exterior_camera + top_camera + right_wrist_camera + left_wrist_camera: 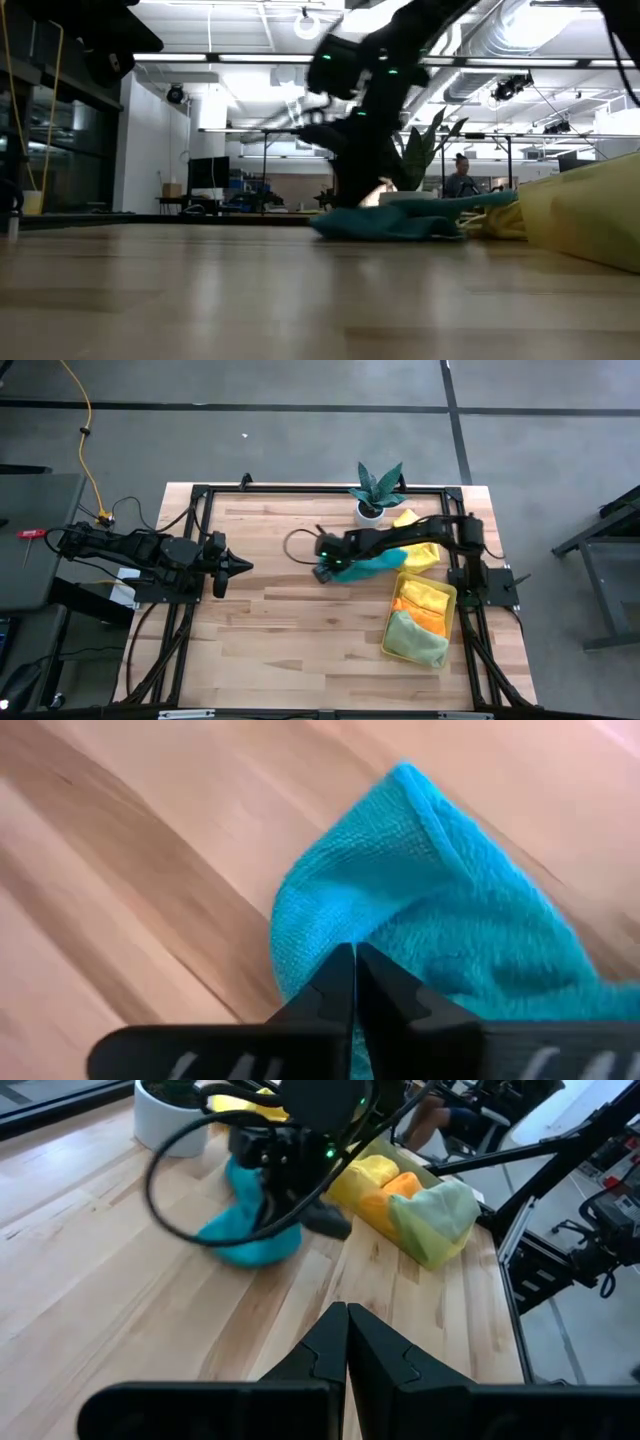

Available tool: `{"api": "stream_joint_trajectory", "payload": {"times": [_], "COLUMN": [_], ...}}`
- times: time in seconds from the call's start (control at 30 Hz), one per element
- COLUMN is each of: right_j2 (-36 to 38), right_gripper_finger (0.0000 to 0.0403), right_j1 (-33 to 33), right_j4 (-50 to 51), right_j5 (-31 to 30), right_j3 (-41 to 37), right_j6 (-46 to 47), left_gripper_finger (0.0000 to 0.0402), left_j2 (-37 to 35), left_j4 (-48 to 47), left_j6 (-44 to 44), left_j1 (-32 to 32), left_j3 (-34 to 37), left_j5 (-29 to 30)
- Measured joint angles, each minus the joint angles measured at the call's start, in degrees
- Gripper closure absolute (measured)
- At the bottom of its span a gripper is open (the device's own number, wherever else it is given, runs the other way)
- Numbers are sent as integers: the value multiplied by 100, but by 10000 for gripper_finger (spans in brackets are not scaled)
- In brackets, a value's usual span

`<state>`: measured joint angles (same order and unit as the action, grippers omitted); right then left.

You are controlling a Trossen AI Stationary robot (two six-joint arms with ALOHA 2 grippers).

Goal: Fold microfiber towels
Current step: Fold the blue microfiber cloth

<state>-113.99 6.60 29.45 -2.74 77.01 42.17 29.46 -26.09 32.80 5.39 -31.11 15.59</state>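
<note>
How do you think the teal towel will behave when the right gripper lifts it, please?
Probably floppy: the teal towel lies bunched in soft folds on the table, so it should drape and hang from the right gripper, shut on its edge. Likely light too. Its nubby pile looks grippy, so slipping seems unlikely.

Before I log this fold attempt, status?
Right gripper shut on teal towel mid-table. Left gripper shut, empty, parked left. Plant pot just behind towel.
</note>
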Motion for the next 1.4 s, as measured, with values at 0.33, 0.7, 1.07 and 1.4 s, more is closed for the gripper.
{"api": "stream_joint_trajectory", "payload": {"times": [0.33,0.7,1.07,1.4], "right_j2": [-1238,-318,2514,3940], "right_gripper_finger": [394,393,393,394], "right_j1": [25,-19,-554,-1154], "right_j4": [-569,1905,-1058,-1797], "right_j5": [876,284,-43,-1449], "right_j3": [2309,2316,-1270,-2324], "right_j6": [-1233,-2698,-867,130], "left_gripper_finger": [401,401,401,394], "left_j2": [1,63,1341,3727], "left_j4": [-2,46,914,1057], "left_j6": [-1,-150,-1342,-3580], "left_j1": [0,-22,-1064,-2671], "left_j3": [0,0,-2,-966], "left_j5": [0,259,-858,-2183]}}
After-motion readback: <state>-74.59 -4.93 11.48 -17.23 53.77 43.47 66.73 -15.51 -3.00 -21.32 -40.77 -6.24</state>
